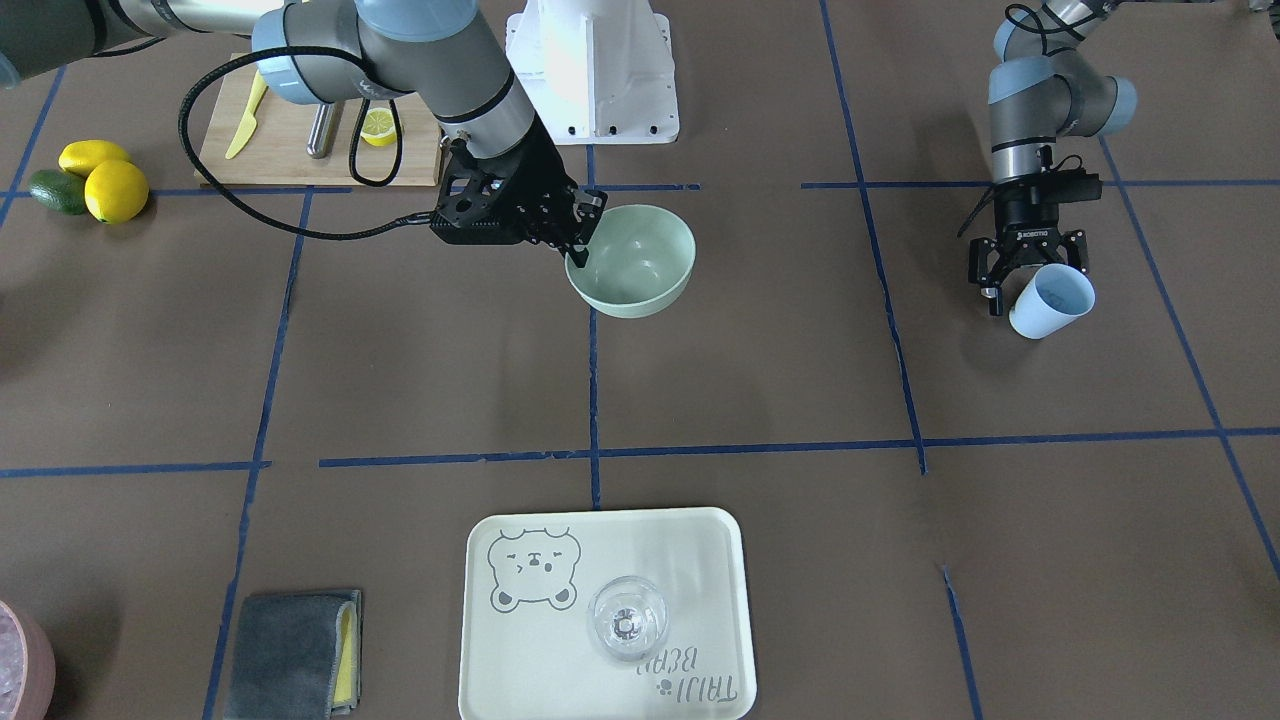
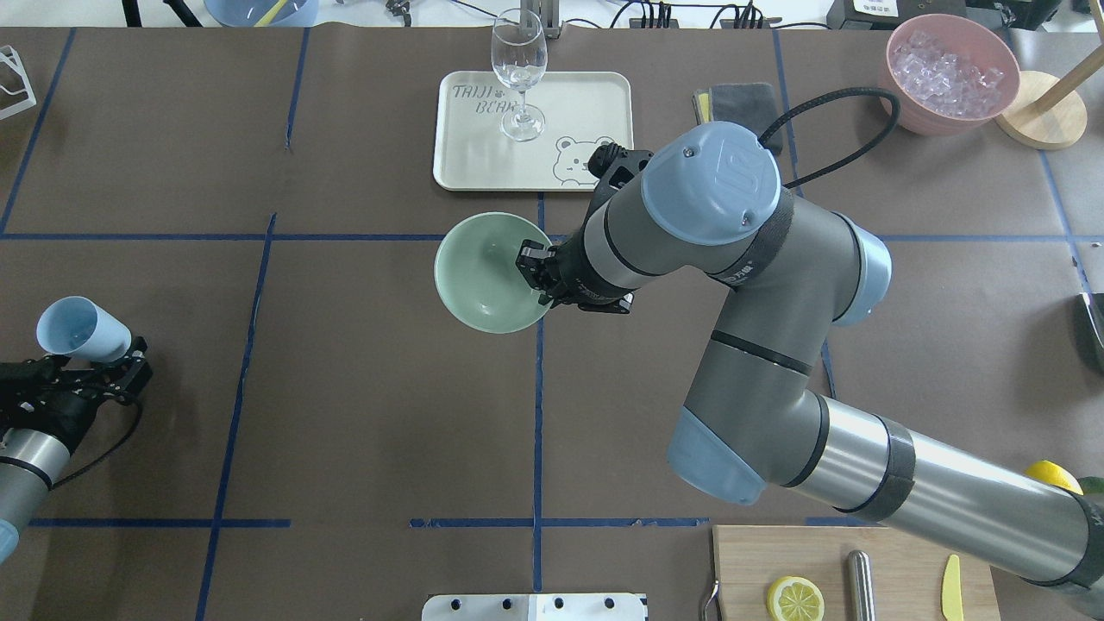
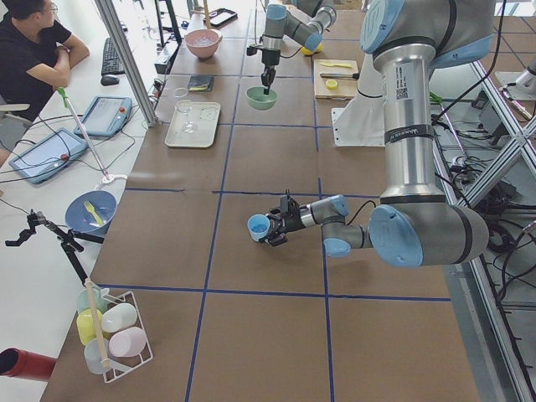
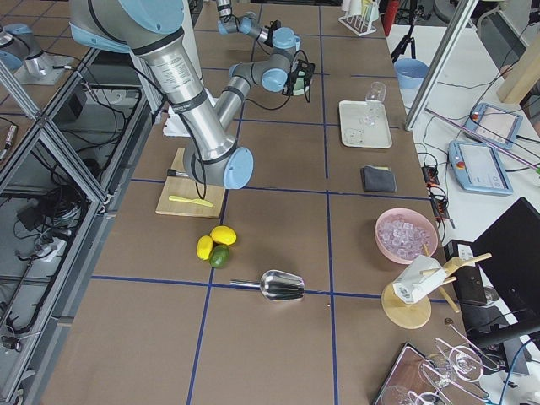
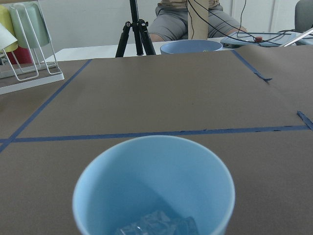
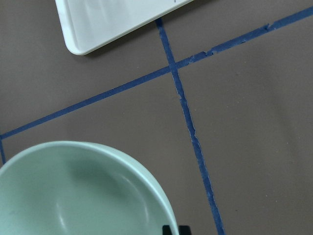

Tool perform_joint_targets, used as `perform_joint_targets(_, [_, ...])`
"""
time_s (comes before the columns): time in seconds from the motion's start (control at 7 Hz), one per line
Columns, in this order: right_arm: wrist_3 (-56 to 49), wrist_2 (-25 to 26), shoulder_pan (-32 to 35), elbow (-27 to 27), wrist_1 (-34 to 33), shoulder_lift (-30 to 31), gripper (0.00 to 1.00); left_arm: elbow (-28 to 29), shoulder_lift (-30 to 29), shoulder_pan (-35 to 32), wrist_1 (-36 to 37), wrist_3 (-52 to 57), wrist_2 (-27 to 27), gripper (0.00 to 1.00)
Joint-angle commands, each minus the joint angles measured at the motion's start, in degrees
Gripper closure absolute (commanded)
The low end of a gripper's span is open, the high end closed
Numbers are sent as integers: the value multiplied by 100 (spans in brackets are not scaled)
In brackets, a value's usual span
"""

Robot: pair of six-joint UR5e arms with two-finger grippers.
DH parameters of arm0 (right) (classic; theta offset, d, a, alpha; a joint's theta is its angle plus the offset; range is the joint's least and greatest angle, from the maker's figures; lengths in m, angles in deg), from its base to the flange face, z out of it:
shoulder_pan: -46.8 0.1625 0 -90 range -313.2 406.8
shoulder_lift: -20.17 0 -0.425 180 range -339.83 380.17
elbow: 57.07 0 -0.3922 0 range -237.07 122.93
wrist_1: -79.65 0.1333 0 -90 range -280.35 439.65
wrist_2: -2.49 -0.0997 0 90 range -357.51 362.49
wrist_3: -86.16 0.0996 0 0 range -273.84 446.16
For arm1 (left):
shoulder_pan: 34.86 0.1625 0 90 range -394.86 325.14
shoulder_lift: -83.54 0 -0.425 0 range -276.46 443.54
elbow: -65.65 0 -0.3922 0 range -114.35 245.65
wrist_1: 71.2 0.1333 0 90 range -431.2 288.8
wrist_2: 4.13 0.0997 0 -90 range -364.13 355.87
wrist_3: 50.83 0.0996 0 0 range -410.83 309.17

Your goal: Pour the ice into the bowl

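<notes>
The pale mint-green bowl (image 1: 630, 262) is near the table's middle and also shows in the overhead view (image 2: 487, 272). My right gripper (image 1: 580, 250) is shut on its rim; the rim fills the lower left of the right wrist view (image 6: 73, 196). The bowl is lifted off the table. My left gripper (image 1: 1035, 285) is open at a light blue cup (image 1: 1050, 300), tilted, far off to the robot's left (image 2: 82, 329). A few clear ice cubes (image 5: 156, 225) lie in the cup's bottom (image 5: 151, 186). The bowl holds no ice.
A cream tray (image 1: 700, 560) with a clear wine glass (image 1: 627, 620) stands at the operators' side. A pink bowl of crushed ice (image 2: 953, 73), a grey cloth (image 1: 290, 655), lemons (image 1: 115, 190) and a cutting board (image 1: 300, 130) lie on the robot's right half.
</notes>
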Motion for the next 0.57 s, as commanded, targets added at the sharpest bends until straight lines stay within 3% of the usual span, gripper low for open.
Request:
perform_joint_targets(0.0, [0, 17, -19, 0, 0, 8, 100, 16, -144, -196, -30, 223, 10, 6])
perform_joint_targets(0.43, [0, 122, -116, -9, 0, -1, 100, 16, -153, -390, -22, 329, 19, 6])
